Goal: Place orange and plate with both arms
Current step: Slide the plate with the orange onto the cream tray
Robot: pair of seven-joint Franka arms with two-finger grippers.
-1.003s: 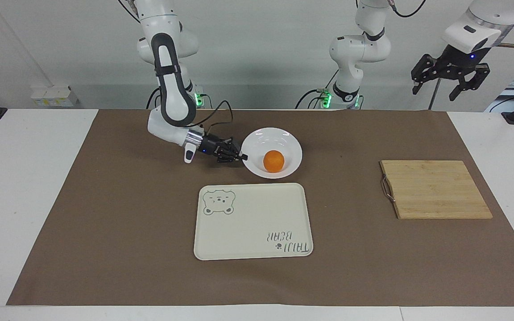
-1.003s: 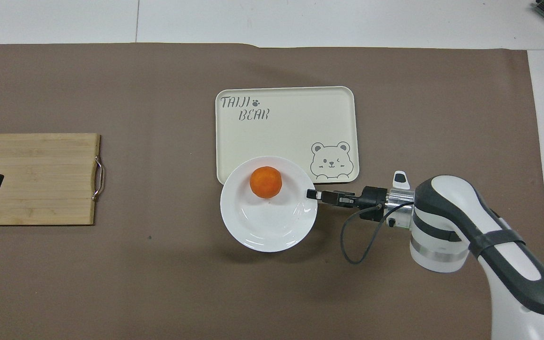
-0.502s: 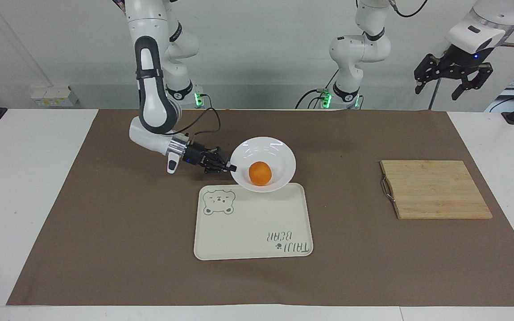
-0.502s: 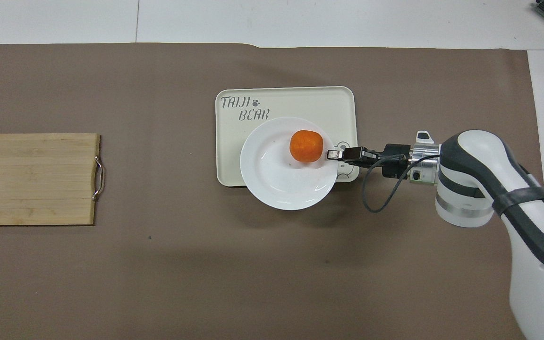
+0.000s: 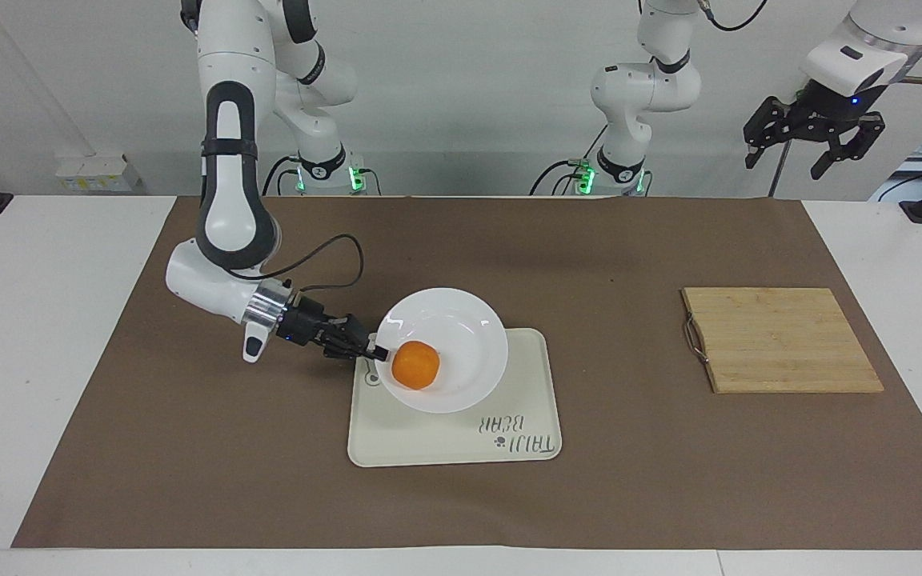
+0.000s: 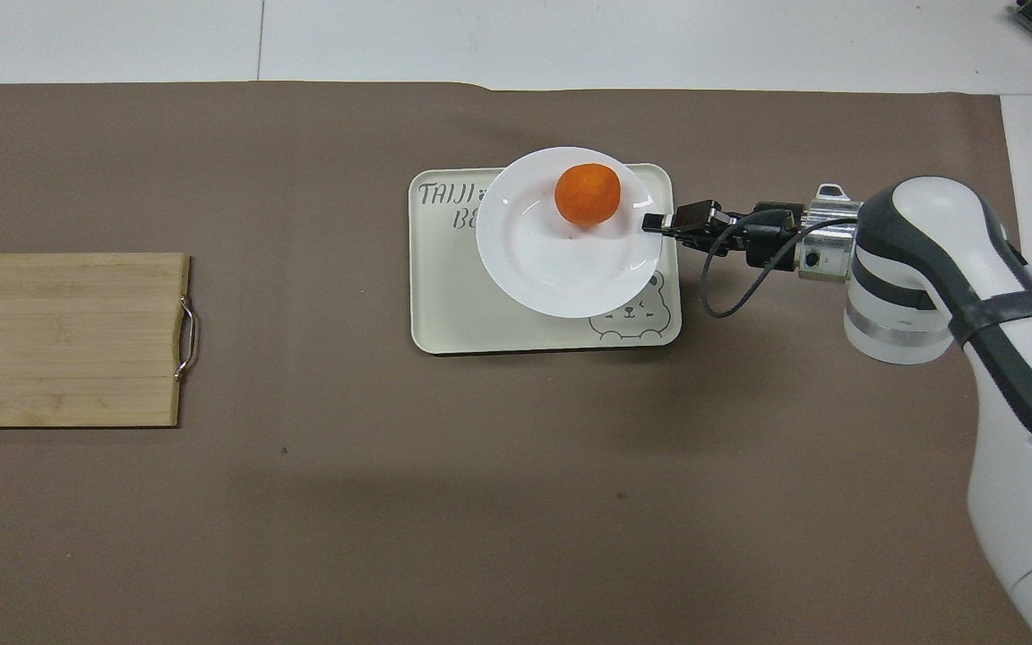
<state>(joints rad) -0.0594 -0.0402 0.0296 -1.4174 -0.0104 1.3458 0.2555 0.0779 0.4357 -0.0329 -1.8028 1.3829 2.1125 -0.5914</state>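
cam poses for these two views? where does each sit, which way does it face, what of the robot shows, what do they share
Facing view: high across the table, looking at the robots; right arm nearly whole, left arm only in part, right gripper shut on the plate rim, left gripper open, waiting aloft.
Overhead view: high above the robots' end, looking steeply down and forward; right arm and the left gripper's tip show.
Shared: plate, orange, tray, cutting board, half a turn apart.

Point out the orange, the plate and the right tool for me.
orange (image 5: 415, 365), facing view, middle of fruit.
plate (image 5: 461, 320), facing view, bare inner surface.
right tool (image 5: 375, 353), facing view, fingertips at plate rim.
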